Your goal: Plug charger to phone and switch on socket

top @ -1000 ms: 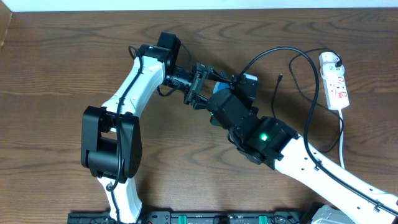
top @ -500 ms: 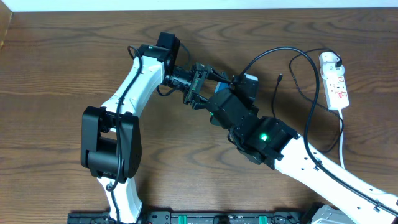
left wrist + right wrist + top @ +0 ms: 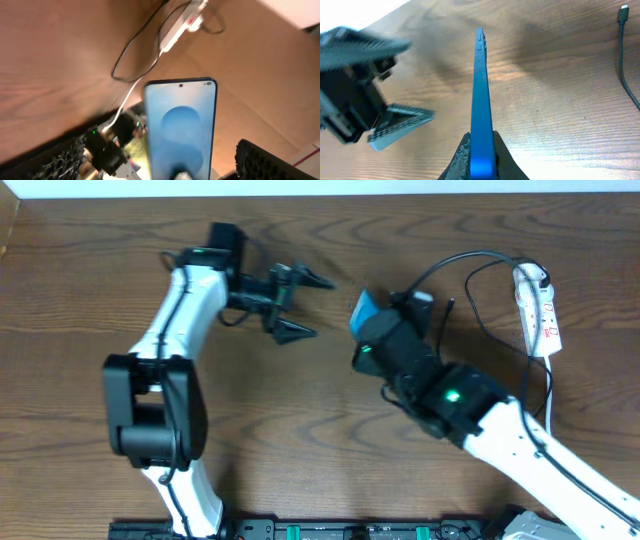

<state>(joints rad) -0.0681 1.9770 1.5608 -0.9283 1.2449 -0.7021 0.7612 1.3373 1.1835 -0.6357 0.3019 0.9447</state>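
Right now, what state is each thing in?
Left jaws: open, empty.
Right jaws: shut on phone.
Phone: held on edge, unplugged.
Charger: tip loose on table, plug in socket.
Socket: switch position unreadable.

My left gripper (image 3: 321,308) has spread its jaws wide and swung back to the left. A second ago it was pressed in against my right gripper (image 3: 481,151) at the middle of the table, and now it hangs well apart from it. My right gripper has closed down tight on the phone (image 3: 362,307), holds it alone, standing on edge, and has shifted a little to the right with its arm.
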